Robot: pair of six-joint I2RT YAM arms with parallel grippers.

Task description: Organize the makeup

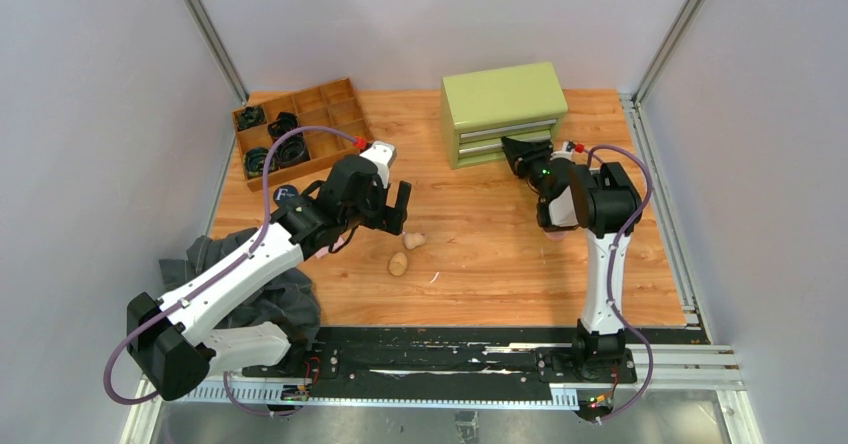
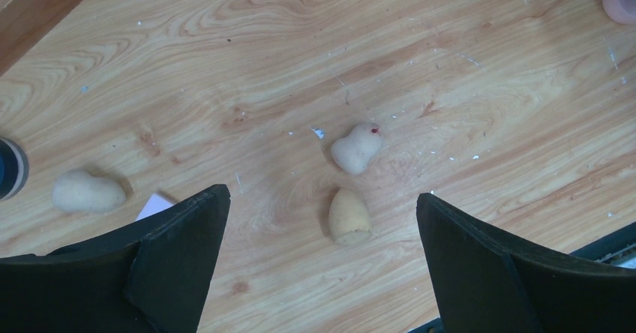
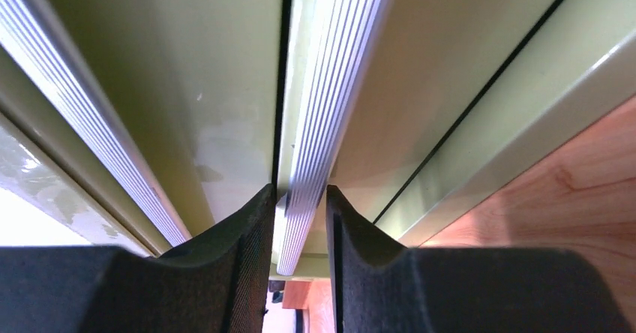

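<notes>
Wood-grain desk (image 1: 500, 254), grey walls (image 1: 100, 114); left end effector (image 2: 321, 194) gaped empty; right end effector (image 3: 300, 190) clamped ribbed silver drawer handle (image 3: 330, 85).

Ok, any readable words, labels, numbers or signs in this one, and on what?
"F": white mark on the dark round compact, small, just legible in the top view.
Nothing else: green drawer chest, its silver handle, wooden tray and sponges show no text.
</notes>
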